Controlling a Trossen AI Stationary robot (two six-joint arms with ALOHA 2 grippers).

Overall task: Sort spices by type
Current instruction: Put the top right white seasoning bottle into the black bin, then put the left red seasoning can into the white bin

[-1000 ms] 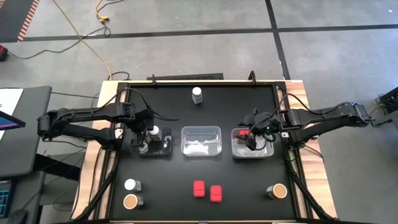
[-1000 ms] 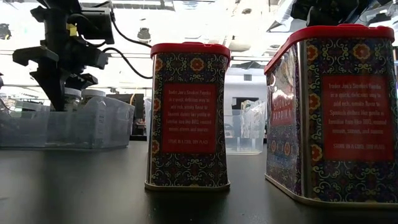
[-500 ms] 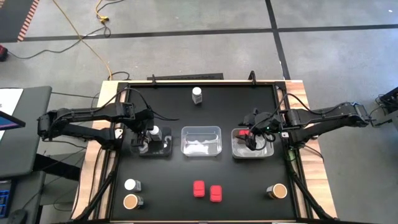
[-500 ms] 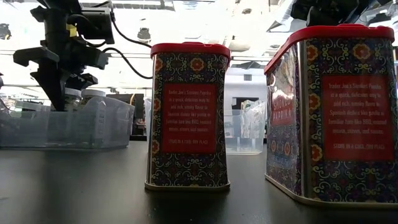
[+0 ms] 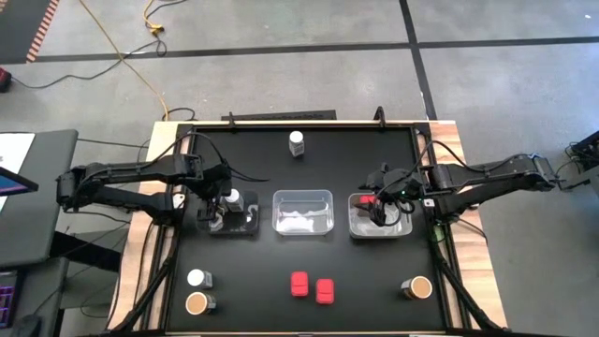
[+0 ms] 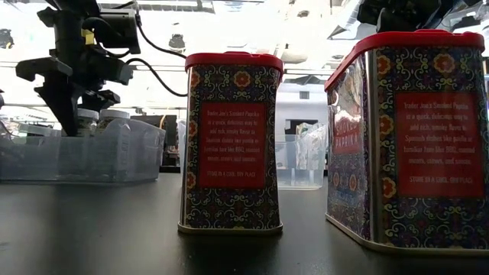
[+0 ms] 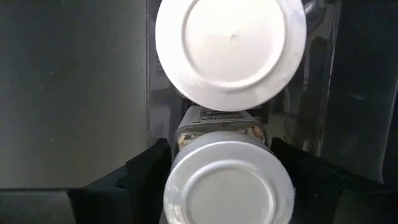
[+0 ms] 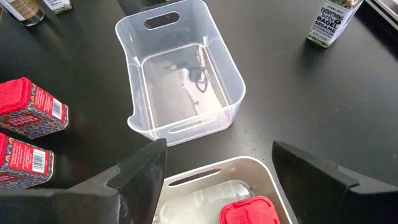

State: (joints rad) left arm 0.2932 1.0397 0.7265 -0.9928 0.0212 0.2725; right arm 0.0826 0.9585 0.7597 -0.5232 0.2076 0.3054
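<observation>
Left gripper hangs over the left tray, right gripper over the right tray. Middle tray sits between. Two red packets stand out front.

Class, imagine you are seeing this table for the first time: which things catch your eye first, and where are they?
Two red paprika tins stand side by side at the table's near edge, filling the low view. Three clear trays sit in a row across the middle. The left gripper is over the left tray around a white-capped jar; the right gripper, open, hovers over the right tray, which holds another red tin.
</observation>
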